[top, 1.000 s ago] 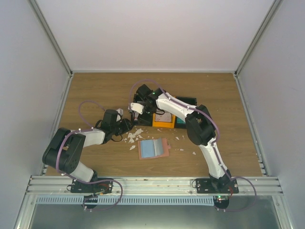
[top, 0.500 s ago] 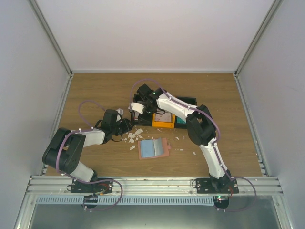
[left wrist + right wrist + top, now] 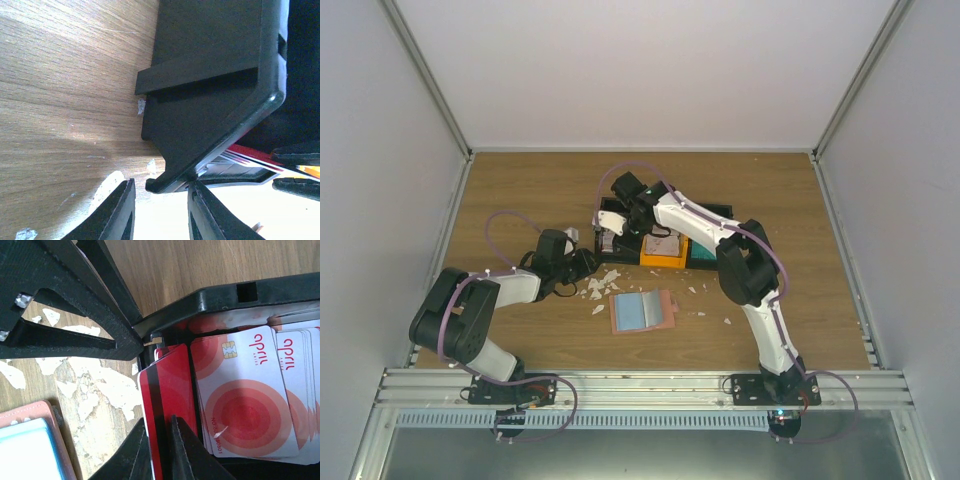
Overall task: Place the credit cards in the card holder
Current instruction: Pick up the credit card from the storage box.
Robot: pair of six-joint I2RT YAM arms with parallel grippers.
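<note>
The salmon-pink card holder point(image 3: 642, 311) lies open on the table with a teal card point(image 3: 636, 310) on it; its corner shows in the right wrist view point(image 3: 30, 440). My right gripper point(image 3: 159, 419) is closing on a red credit card with a black stripe point(image 3: 167, 385), on edge at the left end of the black-and-orange tray point(image 3: 712, 211). A stack of white cards with red circles point(image 3: 240, 395) lies in that tray. My left gripper point(image 3: 161, 185) is open, its fingers either side of the tray's corner point(image 3: 210, 100). In the top view it point(image 3: 588, 262) sits just left of the right gripper point(image 3: 608, 238).
White paper scraps point(image 3: 600, 285) lie scattered between the tray and the card holder, also in the right wrist view point(image 3: 100, 380). The left gripper's black fingers point(image 3: 65, 335) reach in close to the red card. Walls enclose the table on three sides.
My right gripper has shifted slightly toward the far side at the tray's left end. The left arm and the card holder have not moved.
</note>
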